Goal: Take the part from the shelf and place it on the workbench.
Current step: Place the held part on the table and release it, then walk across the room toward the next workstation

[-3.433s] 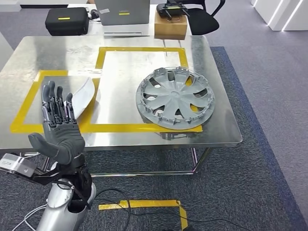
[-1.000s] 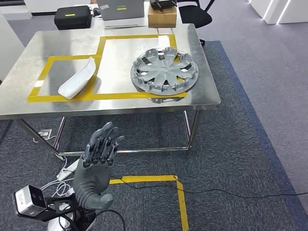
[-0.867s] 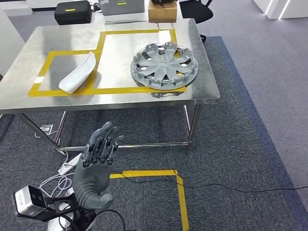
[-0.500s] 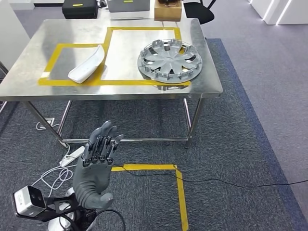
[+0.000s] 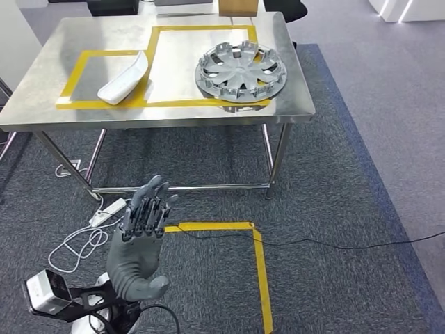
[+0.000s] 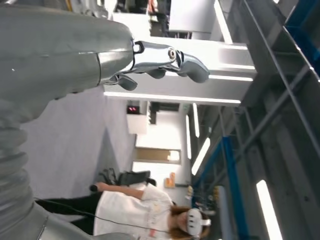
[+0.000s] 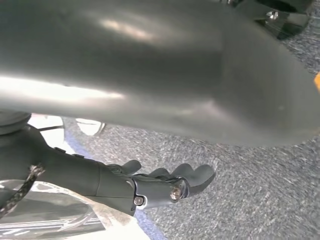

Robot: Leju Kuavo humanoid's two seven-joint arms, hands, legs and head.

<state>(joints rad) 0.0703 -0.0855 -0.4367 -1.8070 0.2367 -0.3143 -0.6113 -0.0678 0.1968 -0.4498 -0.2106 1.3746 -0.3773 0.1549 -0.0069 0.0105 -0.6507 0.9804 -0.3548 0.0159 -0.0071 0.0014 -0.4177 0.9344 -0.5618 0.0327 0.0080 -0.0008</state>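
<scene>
A steel workbench (image 5: 47,90) marked with yellow tape outlines stands ahead of the robot on grey carpet. A white curved part (image 5: 124,78) lies on the bench across the tape edge of the left outline, and a grey wheel cover (image 5: 240,72) rests flat to its right, overlapping the front tape line near the bench's right end. A cardboard box (image 5: 238,7) sits at the far edge of the bench.

Between the robot and the bench, a yellow tape corner (image 5: 255,236) is stuck to the floor, crossed by a thin black cable (image 5: 336,243). A white power strip (image 5: 108,212) and loops of white cord (image 5: 78,243) lie under the bench's left side, by its slanted legs.

The left hand (image 5: 138,247) is raised low in the head view, fingers pointing up and close together, holding nothing. In the right wrist view the right hand (image 7: 158,187) hangs over carpet with fingers loosely extended, empty. The left wrist view catches a person (image 6: 143,215) in a white shirt wearing a headset.

Compared with 3.4 seconds ago, the whole view has pulled back: the bench now sits farther off and higher in the picture, and the left hand, then over the bench beside the white part, is now over the floor. The part and wheel cover keep their places on the bench.
</scene>
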